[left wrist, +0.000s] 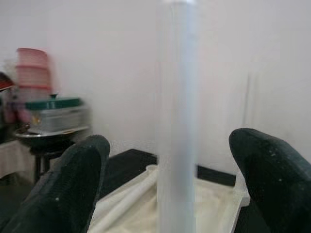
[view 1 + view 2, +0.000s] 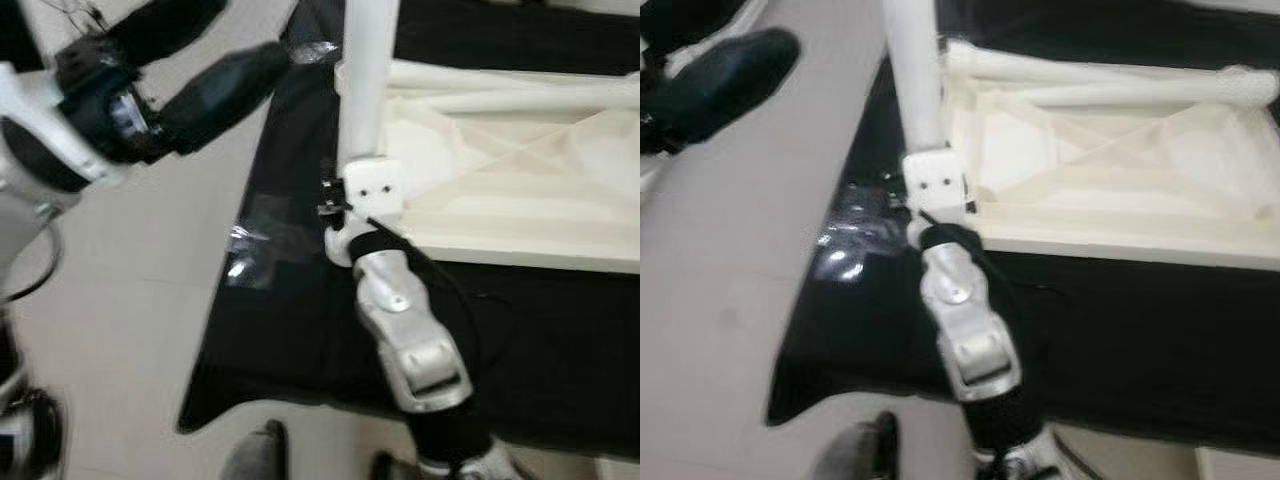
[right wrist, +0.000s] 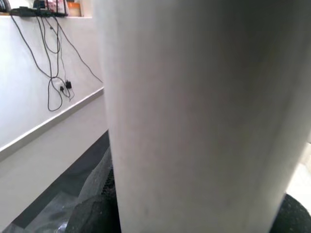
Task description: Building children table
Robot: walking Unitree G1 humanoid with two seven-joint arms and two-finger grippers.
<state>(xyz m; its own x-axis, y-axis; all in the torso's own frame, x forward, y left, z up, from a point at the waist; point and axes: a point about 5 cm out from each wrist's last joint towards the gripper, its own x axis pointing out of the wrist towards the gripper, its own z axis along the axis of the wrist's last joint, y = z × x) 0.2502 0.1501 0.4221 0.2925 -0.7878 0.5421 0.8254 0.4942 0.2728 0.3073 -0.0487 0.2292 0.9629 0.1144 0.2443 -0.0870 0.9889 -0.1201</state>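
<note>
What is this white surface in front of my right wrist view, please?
Observer: It is a white table leg, standing upright at a corner of the upturned tabletop. The right hand is closed around it near its base.
Operator: Thank you. Where is the left hand?
Observer: The left hand is raised to the left of the leg, with its fingers open and not touching the leg.
Operator: And what does the tabletop lie on?
Observer: It lies on a table covered with a black cloth.
</note>
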